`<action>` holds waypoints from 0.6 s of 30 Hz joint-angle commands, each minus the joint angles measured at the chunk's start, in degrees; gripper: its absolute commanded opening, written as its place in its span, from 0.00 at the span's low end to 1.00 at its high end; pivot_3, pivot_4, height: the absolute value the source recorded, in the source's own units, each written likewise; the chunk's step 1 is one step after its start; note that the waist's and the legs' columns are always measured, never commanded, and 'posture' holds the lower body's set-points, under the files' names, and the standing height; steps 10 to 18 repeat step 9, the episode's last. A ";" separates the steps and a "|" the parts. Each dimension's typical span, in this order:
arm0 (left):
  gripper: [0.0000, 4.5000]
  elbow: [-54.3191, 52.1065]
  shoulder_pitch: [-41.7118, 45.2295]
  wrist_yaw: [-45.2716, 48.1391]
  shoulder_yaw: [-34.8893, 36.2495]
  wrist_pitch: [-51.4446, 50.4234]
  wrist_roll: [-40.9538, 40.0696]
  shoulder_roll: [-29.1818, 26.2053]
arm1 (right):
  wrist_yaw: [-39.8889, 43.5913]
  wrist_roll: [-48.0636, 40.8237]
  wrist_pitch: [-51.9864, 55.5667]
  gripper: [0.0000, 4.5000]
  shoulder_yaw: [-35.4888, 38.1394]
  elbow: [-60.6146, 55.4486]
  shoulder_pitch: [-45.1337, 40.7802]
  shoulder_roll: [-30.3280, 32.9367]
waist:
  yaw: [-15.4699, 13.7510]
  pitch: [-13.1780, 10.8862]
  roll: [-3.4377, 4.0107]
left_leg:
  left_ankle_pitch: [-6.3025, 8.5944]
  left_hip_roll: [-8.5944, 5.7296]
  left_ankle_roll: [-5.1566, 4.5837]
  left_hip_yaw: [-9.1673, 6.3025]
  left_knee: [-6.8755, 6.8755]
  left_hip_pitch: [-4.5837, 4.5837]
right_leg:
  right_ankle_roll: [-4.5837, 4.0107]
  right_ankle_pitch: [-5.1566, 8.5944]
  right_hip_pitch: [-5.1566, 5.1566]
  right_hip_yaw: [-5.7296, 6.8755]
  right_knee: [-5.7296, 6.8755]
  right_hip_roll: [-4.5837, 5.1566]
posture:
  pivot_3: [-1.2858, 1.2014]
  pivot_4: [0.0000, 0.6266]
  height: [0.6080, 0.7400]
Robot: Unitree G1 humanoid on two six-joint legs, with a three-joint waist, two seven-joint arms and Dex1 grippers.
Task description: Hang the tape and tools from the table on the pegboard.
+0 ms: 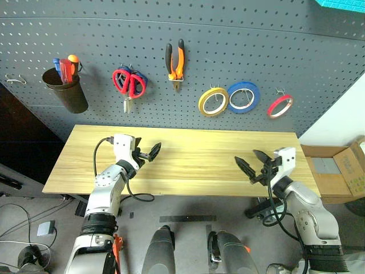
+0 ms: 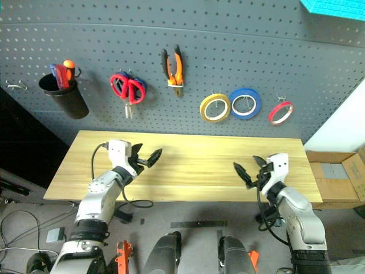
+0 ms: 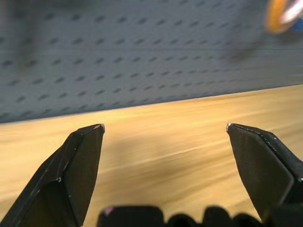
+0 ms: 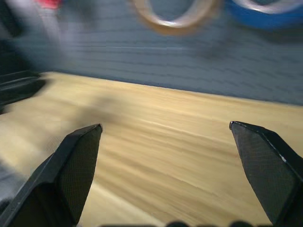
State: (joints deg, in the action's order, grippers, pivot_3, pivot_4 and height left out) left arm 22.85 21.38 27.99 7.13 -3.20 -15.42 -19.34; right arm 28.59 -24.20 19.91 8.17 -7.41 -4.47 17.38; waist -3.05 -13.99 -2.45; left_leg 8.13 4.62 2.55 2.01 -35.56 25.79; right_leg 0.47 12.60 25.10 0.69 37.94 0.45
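The thin red tape ring (image 1: pixel 280 106) hangs on a hook at the right of the dark pegboard (image 1: pixel 239 40). Also hanging there are the red-handled scissors (image 1: pixel 128 83) and the orange-and-black pliers (image 1: pixel 175 60). The red-handled screwdriver (image 1: pixel 64 69) stands in a black cup (image 1: pixel 67 90) on the board. The wooden table (image 1: pixel 194 154) is bare. My left gripper (image 1: pixel 150 153) hovers open over its left part, and my right gripper (image 1: pixel 254 162) stands open over its right part. Both point level towards the board and hold nothing.
A yellow roll (image 1: pixel 213 101) and a wider blue roll (image 1: pixel 243 96) hang between the pliers and the red ring. Blue-handled scissors sit behind the red ones. An open cardboard box (image 1: pixel 336 168) stands right of the table. Cables (image 1: pixel 23 228) lie on the floor at the left.
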 commanded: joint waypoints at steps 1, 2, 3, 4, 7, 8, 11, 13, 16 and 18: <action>0.99 -0.36 -0.11 -0.23 -0.01 2.75 0.58 1.58 | -0.35 0.98 -3.77 1.00 1.49 1.08 1.12 -0.11 | 0.02 0.38 0.01 | 0.00 0.00 0.00 0.00 -0.01 0.02 | 0.01 -0.01 0.00 0.00 -0.02 0.00 | 0.53 0.27 1.00; 0.99 -0.18 -0.36 -0.26 -0.08 3.17 0.89 1.88 | -0.43 1.34 -4.38 1.00 1.51 1.67 1.19 -0.10 | 0.11 0.67 0.05 | 0.00 0.00 0.00 0.00 -0.01 0.02 | 0.04 -0.03 -0.01 0.00 -0.03 0.00 | 0.53 0.26 1.00; 0.99 0.17 -0.49 -0.47 0.11 3.63 1.05 2.20 | -0.57 1.39 -5.05 1.00 1.78 2.32 1.13 -0.25 | 0.26 1.02 0.09 | 0.00 0.00 0.00 0.01 -0.01 0.03 | 0.05 -0.03 0.00 0.00 -0.06 0.00 | 0.53 0.25 1.00; 0.99 0.56 -0.58 -0.93 0.17 4.12 1.59 2.21 | -0.80 1.59 -5.81 1.00 2.02 2.95 1.04 -0.35 | 0.36 1.24 0.11 | 0.01 0.00 0.00 0.02 0.00 0.03 | 0.07 -0.04 0.00 -0.01 -0.07 0.00 | 0.53 0.24 1.00; 0.99 2.12 -0.08 -2.74 1.80 4.89 1.43 2.38 | -1.34 1.85 -7.65 1.00 2.64 4.65 0.71 -0.57 | 0.78 1.99 0.22 | 0.01 0.00 -0.01 0.01 0.00 0.01 | 0.06 -0.04 0.00 0.00 -0.05 -0.02 | 0.53 0.22 1.00; 0.99 2.85 0.20 -2.74 2.52 5.87 0.89 2.41 | -1.96 2.27 -8.59 1.00 2.98 5.67 0.49 -0.71 | 0.95 2.32 0.24 | 0.01 0.00 0.00 0.01 -0.01 0.00 | 0.06 -0.04 -0.01 0.00 -0.05 -0.03 | 0.53 0.20 1.00; 0.99 3.38 0.39 -2.66 2.91 6.66 0.52 2.39 | -2.38 2.58 -9.28 1.00 3.20 6.41 0.33 -0.82 | 0.95 2.32 0.24 | 0.01 0.00 0.00 0.01 -0.03 0.00 | 0.06 -0.04 -0.02 0.00 -0.05 -0.03 | 0.53 0.20 1.00; 0.99 3.38 0.39 -2.66 2.91 6.66 0.52 2.39 | -2.38 2.58 -9.28 1.00 3.20 6.41 0.33 -0.82 | 0.95 2.32 0.24 | 0.01 0.00 0.00 0.01 -0.03 0.00 | 0.06 -0.04 -0.02 0.00 -0.05 -0.03 | 0.53 0.20 1.00; 0.99 3.38 0.39 -2.66 2.91 6.66 0.52 2.39 | -2.38 2.58 -9.28 1.00 3.20 6.41 0.33 -0.82 | 0.95 2.32 0.24 | 0.01 0.00 0.00 0.01 -0.03 0.00 | 0.06 -0.04 -0.02 0.00 -0.05 -0.03 | 0.53 0.20 1.00; 0.99 3.38 0.39 -2.66 2.91 6.66 0.52 2.39 | -2.38 2.58 -9.28 1.00 3.20 6.41 0.33 -0.82 | 0.95 2.32 0.24 | 0.01 0.00 0.00 0.01 -0.03 0.00 | 0.06 -0.04 -0.02 0.00 -0.05 -0.03 | 0.53 0.20 1.00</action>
